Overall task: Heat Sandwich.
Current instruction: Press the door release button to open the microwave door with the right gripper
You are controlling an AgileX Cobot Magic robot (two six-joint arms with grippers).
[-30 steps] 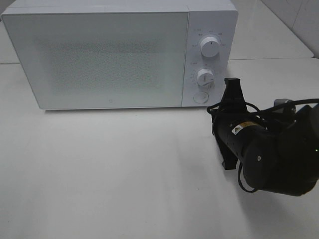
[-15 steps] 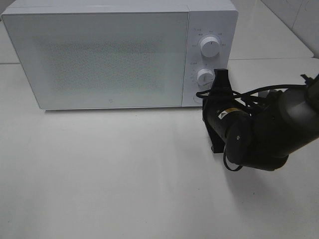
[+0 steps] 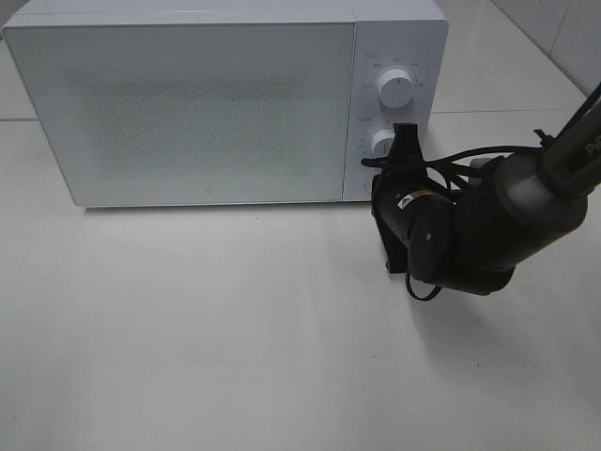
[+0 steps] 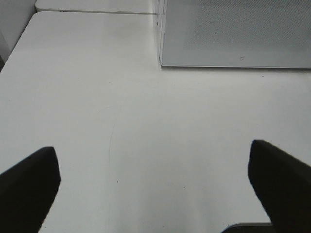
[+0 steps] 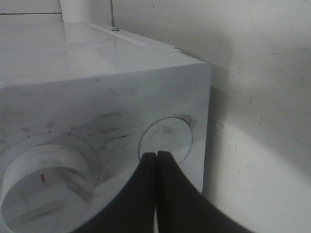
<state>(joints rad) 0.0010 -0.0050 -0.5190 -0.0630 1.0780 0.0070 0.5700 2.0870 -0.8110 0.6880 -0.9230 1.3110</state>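
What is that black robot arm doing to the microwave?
The right gripper, pinched shut, has its tips at the round button on the microwave, next to the lower knob. It looks about to press that button, or may already be pressing it. The microwave door is closed. The left gripper hangs open over the white table, holding nothing.

White microwave [image 3: 188, 103] on white table [image 3: 188, 357]

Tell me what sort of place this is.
Probably a robot test bench staged as a kitchen counter: a white microwave sits on a plain white table, and the shut right gripper points at its round button.
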